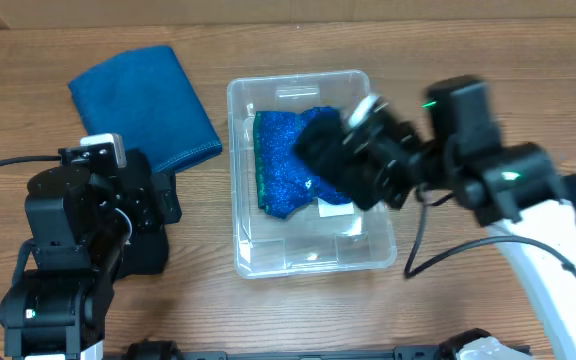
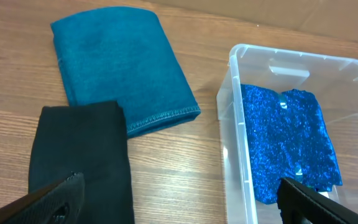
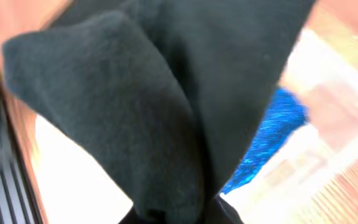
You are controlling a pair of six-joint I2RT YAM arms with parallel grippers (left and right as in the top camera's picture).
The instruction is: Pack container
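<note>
The clear container (image 1: 238, 180) stands at the table's middle with a sparkly blue cloth (image 1: 283, 170) lying inside. My right gripper (image 1: 346, 150) is shut on a black cloth (image 1: 318, 145) and holds it over the container's far right part. In the right wrist view the black cloth (image 3: 166, 93) fills the frame above the fingers (image 3: 173, 214). My left gripper (image 2: 182, 205) is open and empty, high over the table left of the container (image 2: 229, 124). A second black cloth (image 2: 86, 155) lies under its left finger.
A folded teal towel (image 1: 143, 100) lies at the back left; it also shows in the left wrist view (image 2: 117, 62). The blue cloth (image 2: 284, 143) covers the container's middle. The left arm (image 1: 88, 220) stands at the front left.
</note>
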